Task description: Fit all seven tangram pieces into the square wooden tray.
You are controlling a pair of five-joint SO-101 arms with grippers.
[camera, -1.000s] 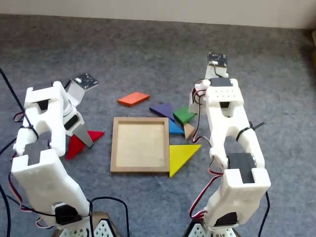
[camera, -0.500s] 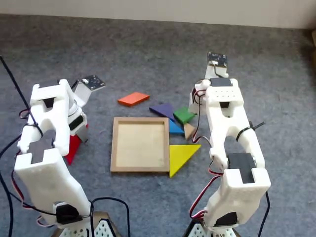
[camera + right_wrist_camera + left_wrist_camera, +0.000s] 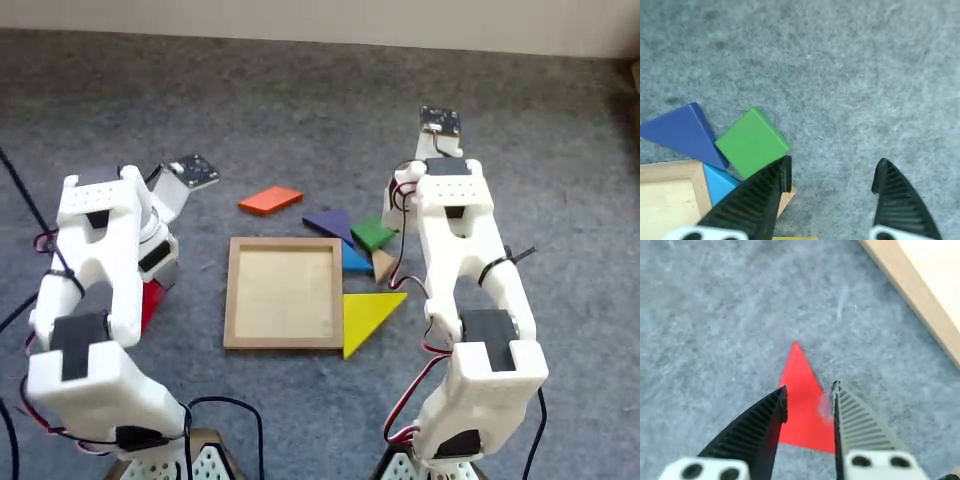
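Two grippers, both unclenched: your left gripper point(image 3: 809, 388), fingers point(image 3: 760, 425) narrowly parted, sits over the red triangle point(image 3: 799, 375) on the carpet point(image 3: 300, 100), left of the wooden tray point(image 3: 232, 300) and apart from it. Your right gripper point(image 3: 834, 167), spread wide, hangs over carpet just beside the green square point(image 3: 752, 141).

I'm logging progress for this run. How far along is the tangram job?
Done: nothing; the wooden tray is empty. In hand: the left pincer is open over the red triangle. Left: all seven pieces; orange parallelogram, dark blue triangle, green square, light blue triangle, tan triangle and yellow triangle lie outside the tray.
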